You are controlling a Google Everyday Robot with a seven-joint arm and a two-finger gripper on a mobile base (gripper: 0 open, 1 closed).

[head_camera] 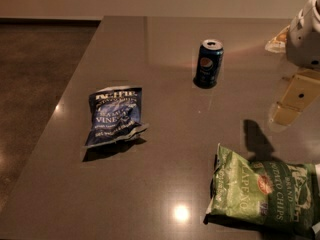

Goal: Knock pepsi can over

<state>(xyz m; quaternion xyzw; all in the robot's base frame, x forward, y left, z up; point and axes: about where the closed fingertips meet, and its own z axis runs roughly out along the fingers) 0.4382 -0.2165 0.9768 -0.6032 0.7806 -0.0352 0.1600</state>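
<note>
Claw [288, 110] at rt edge; open table [245, 79] btwn it & pepsi can [208, 63], green bag [260, 194] nearer cam.

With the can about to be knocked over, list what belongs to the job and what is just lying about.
For the job: pepsi can, standing upright; gripper, at the right of the view, apart from the can.
Lying about: blue chip bag, nearer and left of the can; green chip bag, near right corner.
</note>
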